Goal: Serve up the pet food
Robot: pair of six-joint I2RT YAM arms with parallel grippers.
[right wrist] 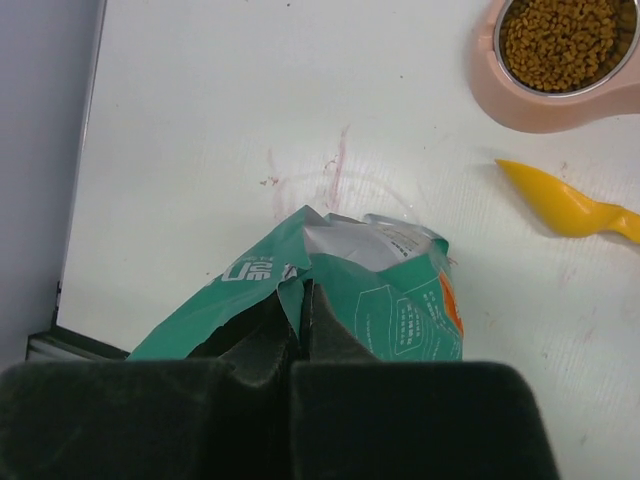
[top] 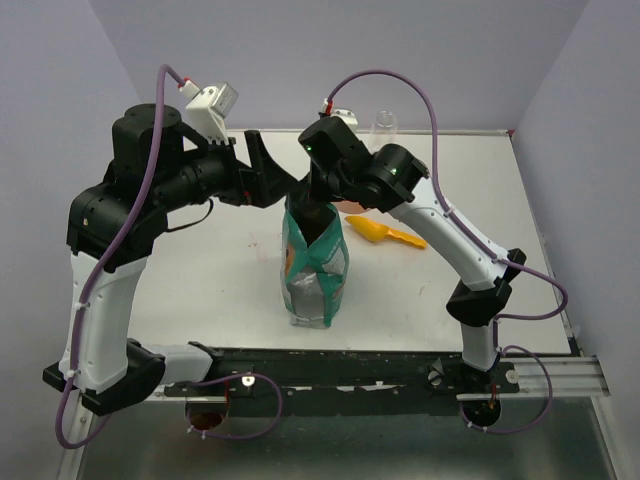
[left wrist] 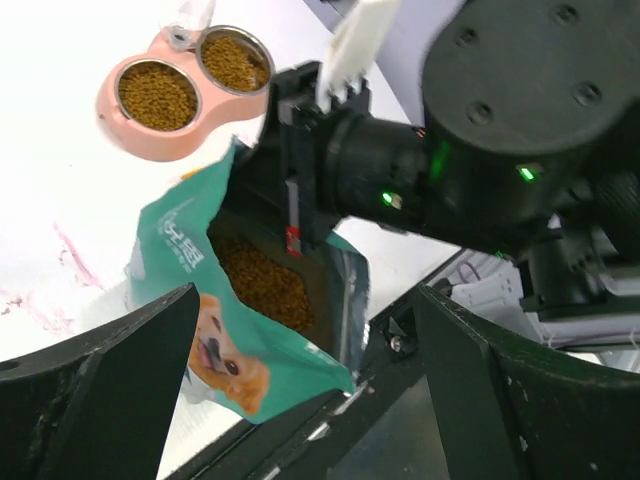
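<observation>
Left gripper (top: 270, 175) hovers, fingers apart, beside the teal bag (top: 315, 270) whose rim the right gripper (right wrist: 300, 330) clamps, while pet food (left wrist: 158, 95) already fills both cups of the pink bowl (left wrist: 118, 125) beyond, yellow scoop (top: 385, 233) lying right; serving looks nearly done.

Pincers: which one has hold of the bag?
The right pincer: its jaws are shut on the top edge of the teal bag. The left pincer is wide open and holds nothing.

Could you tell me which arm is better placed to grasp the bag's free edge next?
Left: the left gripper is open beside the bag, while the right gripper is shut on its rim.
</observation>
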